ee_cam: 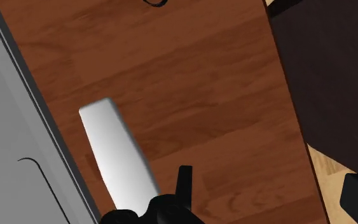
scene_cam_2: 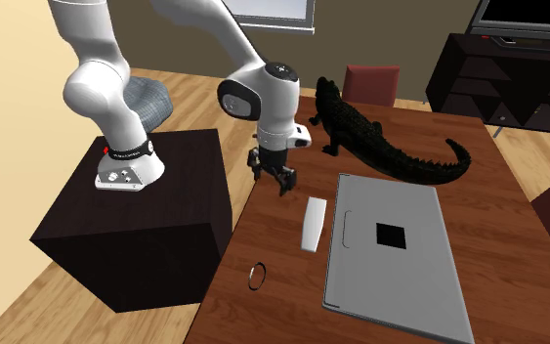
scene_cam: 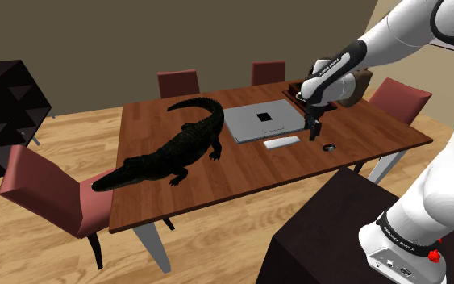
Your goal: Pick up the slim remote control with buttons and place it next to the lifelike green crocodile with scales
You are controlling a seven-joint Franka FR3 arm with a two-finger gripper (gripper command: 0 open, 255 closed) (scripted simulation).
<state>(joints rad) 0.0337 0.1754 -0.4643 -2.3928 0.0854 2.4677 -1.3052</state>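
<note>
In the second exterior view the hand hangs over the desk with its fingers spread and nothing between them. The remote lies flat at about 4 o'clock from it, near but off to one side. In the wrist view the remote sits outside the gap between the fingers, on the laptop's side. Its long axis runs roughly 12 to 6 in the second exterior view, just beside the laptop's near edge and parallel to it. I judge that the hand must shift toward the laptop before closing across the narrow width. The remote is a slim, plain pale grey-white bar with rounded corners, and no buttons are discernible. The dark crocodile lies at about 1 o'clock from it.
</note>
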